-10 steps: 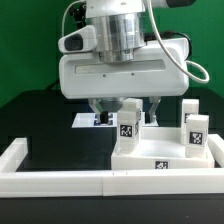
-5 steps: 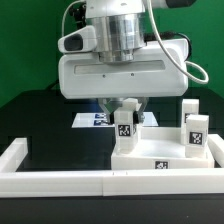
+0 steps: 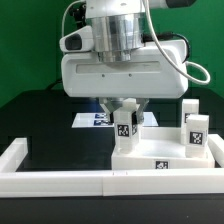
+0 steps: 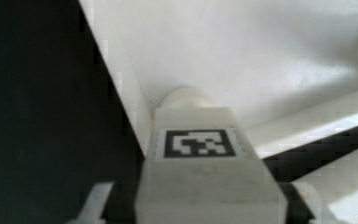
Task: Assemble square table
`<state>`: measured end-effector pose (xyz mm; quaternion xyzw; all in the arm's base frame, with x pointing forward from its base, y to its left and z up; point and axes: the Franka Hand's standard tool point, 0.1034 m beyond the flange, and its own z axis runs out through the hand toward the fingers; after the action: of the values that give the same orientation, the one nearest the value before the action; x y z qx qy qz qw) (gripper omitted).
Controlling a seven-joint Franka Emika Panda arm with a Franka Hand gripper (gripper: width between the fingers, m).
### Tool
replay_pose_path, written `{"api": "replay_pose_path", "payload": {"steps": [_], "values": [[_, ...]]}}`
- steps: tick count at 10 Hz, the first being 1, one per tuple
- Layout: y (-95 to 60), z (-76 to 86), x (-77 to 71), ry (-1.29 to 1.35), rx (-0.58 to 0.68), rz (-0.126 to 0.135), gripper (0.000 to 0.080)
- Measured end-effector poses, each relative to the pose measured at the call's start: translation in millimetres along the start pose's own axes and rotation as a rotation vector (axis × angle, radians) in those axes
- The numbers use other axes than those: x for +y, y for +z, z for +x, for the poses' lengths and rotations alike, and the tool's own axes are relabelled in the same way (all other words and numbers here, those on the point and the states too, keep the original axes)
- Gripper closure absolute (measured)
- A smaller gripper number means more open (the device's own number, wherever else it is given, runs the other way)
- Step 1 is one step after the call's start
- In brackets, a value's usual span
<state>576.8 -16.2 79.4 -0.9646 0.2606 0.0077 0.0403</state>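
The square table's white slab (image 3: 160,160) lies at the exterior view's right, a tag on its front edge. A white leg block (image 3: 126,126) with a tag stands upright at the slab's near-left corner. My gripper (image 3: 124,110) hangs straight over the block and is shut on its upper part, one finger on each side. In the wrist view the tagged leg (image 4: 197,143) fills the space between the fingers (image 4: 101,205), with the slab (image 4: 229,50) beneath. Two more leg blocks (image 3: 196,136) stand on the slab's right side.
A long white rail (image 3: 55,180) runs along the front of the black table and turns back at the left. The marker board (image 3: 92,120) lies behind the gripper. The arm's wide white body (image 3: 125,72) hangs over the slab's left half.
The jaws stood wide on either side of the leg block a second ago and have since closed onto it. The arm and block have stayed in place.
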Motion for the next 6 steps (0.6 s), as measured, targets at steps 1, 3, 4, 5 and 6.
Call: {"api": "replay_pose_path", "payload": {"steps": [1, 3, 4, 5, 6], "values": [[0.3, -0.2, 0.2, 0.075, 0.002, 0.0, 0.0509], [1.1, -2.2, -2.7, 0.323, 0.055, 0.019, 0.0509], [1.6, -4.3, -7.0, 0.432, 0.067, 0.025, 0.0509], [2.2, -7.0, -12.0, 0.546, 0.066, 0.029, 0.0509], [2.7, -8.5, -15.3, 0.639, 0.064, 0.032, 0.0509]]}}
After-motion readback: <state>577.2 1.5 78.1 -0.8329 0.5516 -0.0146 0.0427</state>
